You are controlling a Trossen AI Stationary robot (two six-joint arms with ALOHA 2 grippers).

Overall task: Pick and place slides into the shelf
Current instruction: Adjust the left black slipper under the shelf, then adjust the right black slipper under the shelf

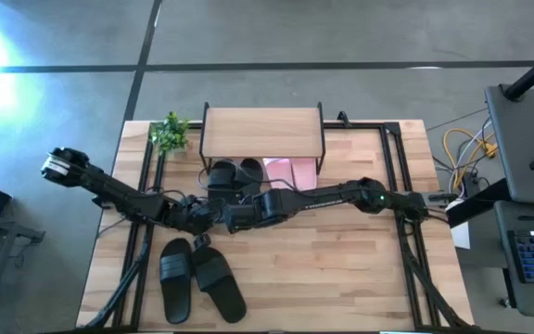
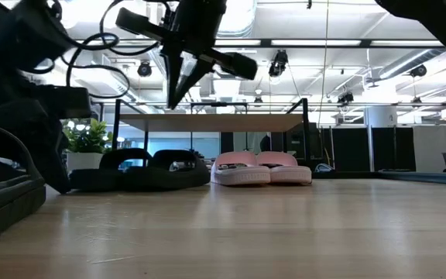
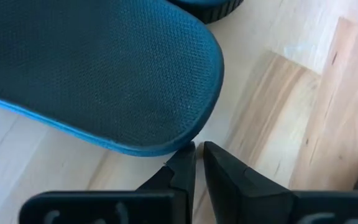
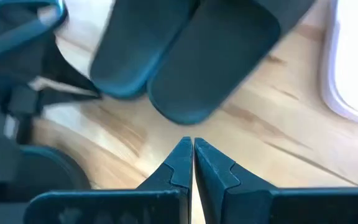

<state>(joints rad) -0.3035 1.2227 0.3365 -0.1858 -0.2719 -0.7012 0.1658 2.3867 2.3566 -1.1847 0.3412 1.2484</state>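
The shelf stands at the table's far edge. Beneath it on the tabletop rest a black pair of slides and a pink pair. A second black pair lies sole-down near the near left corner. My right gripper is shut and hangs above the table, just in front of the heels of the black pair under the shelf. My left gripper is shut, low beside it, at the rounded end of a black slide. My left gripper's fingertips stand right at the rim of the black slide's rounded end, coming down at it from above. Whether they touch it, I cannot tell. My right gripper touches nothing.
A small green plant stands left of the shelf. Black frame rails run along the table's sides. Bare wood lies on the near right. A desk with cables and a keyboard stands beyond the right edge.
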